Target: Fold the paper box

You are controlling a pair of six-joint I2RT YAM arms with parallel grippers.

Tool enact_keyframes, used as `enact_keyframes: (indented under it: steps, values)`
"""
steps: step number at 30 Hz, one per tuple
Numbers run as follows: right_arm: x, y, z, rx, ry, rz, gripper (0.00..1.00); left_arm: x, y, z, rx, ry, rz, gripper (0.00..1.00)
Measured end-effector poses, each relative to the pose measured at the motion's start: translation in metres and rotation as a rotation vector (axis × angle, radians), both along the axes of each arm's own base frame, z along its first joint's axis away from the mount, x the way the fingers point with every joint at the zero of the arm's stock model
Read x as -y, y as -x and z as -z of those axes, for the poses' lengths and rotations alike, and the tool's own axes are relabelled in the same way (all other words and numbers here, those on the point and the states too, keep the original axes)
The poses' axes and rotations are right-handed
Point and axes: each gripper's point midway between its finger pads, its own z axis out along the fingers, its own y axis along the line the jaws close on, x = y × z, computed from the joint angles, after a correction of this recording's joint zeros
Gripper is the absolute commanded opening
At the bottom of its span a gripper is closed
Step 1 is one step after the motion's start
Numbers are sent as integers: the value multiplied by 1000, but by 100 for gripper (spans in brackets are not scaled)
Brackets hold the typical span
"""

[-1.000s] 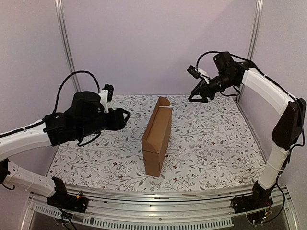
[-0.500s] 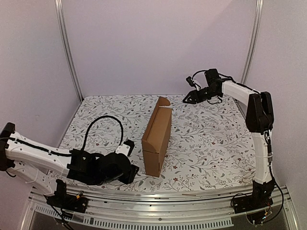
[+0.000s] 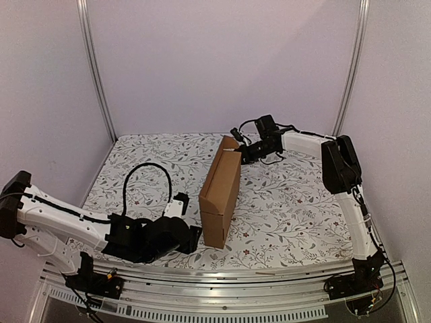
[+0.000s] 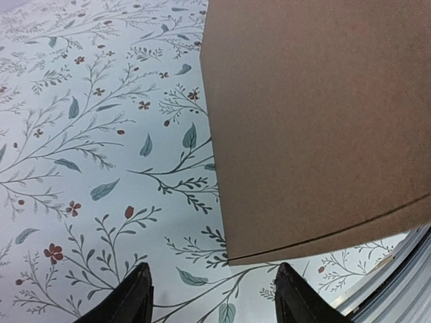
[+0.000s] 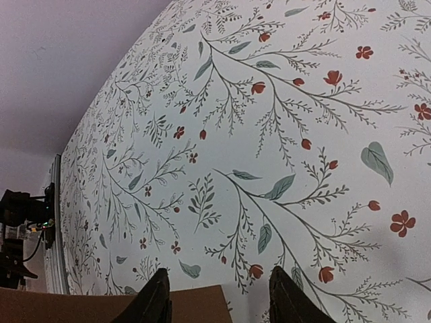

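Observation:
The paper box (image 3: 221,190) is plain brown cardboard, folded into a narrow box, its lid flap still up, that stands on its long edge in the middle of the floral table. Its broad face fills the upper right of the left wrist view (image 4: 316,121). One corner shows at the bottom of the right wrist view (image 5: 168,306). My left gripper (image 3: 195,237) is open and empty, low on the table just left of the box's near end. My right gripper (image 3: 242,153) is open and empty just right of the box's far top corner, where a rounded tab (image 3: 229,142) sticks up.
The floral tablecloth (image 3: 296,202) covers the table. White walls with metal uprights (image 3: 94,74) close in the back and sides. A metal rail (image 3: 222,279) runs along the near edge. My left arm's cable (image 3: 141,175) loops above the table at the left.
My left arm swung down from mid-height to the table at the box's near end. My right gripper moved left and down from the back right to the box's far top corner.

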Motion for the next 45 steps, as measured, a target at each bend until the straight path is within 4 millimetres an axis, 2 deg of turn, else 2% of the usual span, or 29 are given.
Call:
enact_keyframes:
  steps: [3, 5, 10, 13, 18, 22, 25, 27, 32, 35, 40, 43, 45]
  values:
    - [-3, 3, -1, -13, -21, -10, 48, -2, -4, -2, 4, 18, -29, 63]
    - [1, 6, 5, -24, -22, -10, 48, -3, -7, -4, 4, 40, -53, 63]
    - [22, 35, 36, -120, 28, -7, 48, -5, -14, -7, 6, 82, -106, 64]
    - [32, 52, 43, -150, 50, -14, 48, -7, -21, -4, 6, 82, -139, 65]
    - [46, 82, 32, -150, 69, -41, 48, -13, -31, -7, 13, 78, -194, 66]
    - [59, 106, 18, -140, 84, -74, 48, -32, -29, -12, 5, 70, -249, 63]
    - [72, 124, 9, -138, 101, -97, 49, -52, -18, -24, 3, 107, -263, 58]
    - [83, 131, 6, -137, 112, -102, 49, -57, -3, -31, 5, 128, -218, 56]
    - [106, 115, 0, -106, 133, -66, 49, -43, 44, -23, -13, 98, -12, 49]
    - [109, 95, -9, -65, 128, -36, 49, -27, 64, -14, -21, 56, 105, 44]
    - [87, 53, -17, -13, 84, -1, 49, -3, 73, 7, -8, -4, 190, 42]
    - [69, 40, -6, -28, 62, 3, 49, 10, 73, 14, 6, -14, 210, 42]
    - [55, 41, 4, -56, 47, -2, 50, 18, 71, 16, 13, -4, 210, 42]
